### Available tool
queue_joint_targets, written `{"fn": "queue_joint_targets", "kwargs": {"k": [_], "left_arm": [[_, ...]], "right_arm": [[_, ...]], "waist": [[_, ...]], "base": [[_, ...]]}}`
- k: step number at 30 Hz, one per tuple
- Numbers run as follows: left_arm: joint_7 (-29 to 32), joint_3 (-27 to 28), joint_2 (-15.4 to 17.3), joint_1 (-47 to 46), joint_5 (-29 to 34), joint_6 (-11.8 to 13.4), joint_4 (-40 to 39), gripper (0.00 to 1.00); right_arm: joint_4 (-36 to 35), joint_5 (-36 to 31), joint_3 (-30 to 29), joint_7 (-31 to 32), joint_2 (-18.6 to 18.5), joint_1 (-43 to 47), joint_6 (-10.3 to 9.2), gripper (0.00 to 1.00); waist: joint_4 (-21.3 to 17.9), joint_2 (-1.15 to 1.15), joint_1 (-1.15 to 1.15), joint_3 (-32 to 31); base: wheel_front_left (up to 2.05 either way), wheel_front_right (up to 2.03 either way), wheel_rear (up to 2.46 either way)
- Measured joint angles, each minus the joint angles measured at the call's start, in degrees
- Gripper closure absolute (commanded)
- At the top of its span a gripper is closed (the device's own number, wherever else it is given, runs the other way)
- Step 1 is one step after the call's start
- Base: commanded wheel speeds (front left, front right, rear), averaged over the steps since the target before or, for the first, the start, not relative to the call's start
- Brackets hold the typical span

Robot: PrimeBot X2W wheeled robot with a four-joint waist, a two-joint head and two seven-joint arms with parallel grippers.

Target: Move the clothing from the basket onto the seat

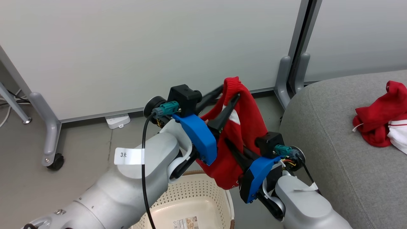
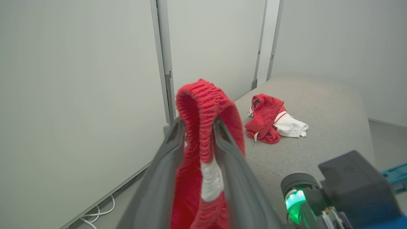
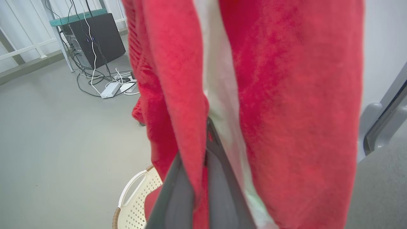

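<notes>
Above the basket (image 1: 190,194), the left gripper (image 1: 229,92) is letting go of the ribbed band of a red garment (image 1: 248,127) that hangs over the basket's right edge; lower down, the right gripper (image 3: 203,152) pinches a fold of the same cloth; right of the basket, the seat (image 1: 334,133) bears the other red-and-white garment (image 1: 378,121).

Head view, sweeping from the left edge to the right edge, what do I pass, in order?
black caster wheel → white power strip → held red garment → grey seat → red and white garment lying on that seat
</notes>
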Motion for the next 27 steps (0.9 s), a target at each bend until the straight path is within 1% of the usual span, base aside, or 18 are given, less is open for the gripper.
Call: {"fn": "queue_joint_targets", "kwargs": {"k": [3, 6, 12, 19, 24, 27], "left_arm": [[0.0, 1.8, 0.4, 0.9, 2.5, 0.0, -0.1, 0.00], [0.0, 6.0, 1.2, 3.8, 4.7, 0.4, -1.4, 0.00], [0.0, 15.2, 3.0, 14.1, 11.2, 1.7, -6.8, 0.00], [0.0, 27.2, 5.6, 27.1, 21.8, 3.6, -16.0, 0.00], [0.0, 34.7, 5.8, 35.6, 28.0, 3.9, -20.7, 0.00], [0.0, 38.8, 5.0, 39.2, 30.6, 3.9, -21.8, 0.00]], "right_arm": [[0.0, 0.2, 0.1, -0.2, 0.0, -0.3, 0.00, 1.00], [0.0, 0.2, -0.1, -0.4, 0.0, -0.6, 0.00, 1.00], [0.0, -0.7, -1.6, -0.9, 0.0, -0.9, 0.00, 1.00], [-0.4, -2.5, -4.1, -1.2, 0.0, -1.3, 0.00, 1.00], [-1.0, -4.2, -5.8, -1.3, 0.0, -1.2, 0.00, 1.00], [-1.4, -4.6, -6.4, -1.4, 0.0, -1.0, 0.00, 1.00]], "waist": [[0.0, 0.00, 0.00, 0.1], [0.0, 0.00, 0.00, 0.3], [0.3, 0.00, 0.00, 0.9], [1.1, 0.00, 0.00, 2.1], [1.6, 0.00, 0.00, 2.4], [2.0, 0.00, 0.00, 2.3]], "base": [[0.00, 0.00, 0.00], [0.00, 0.00, 0.00], [0.00, 0.00, 0.00], [0.00, 0.00, 0.00], [0.00, 0.00, 0.00], [0.00, 0.00, 0.00]]}}
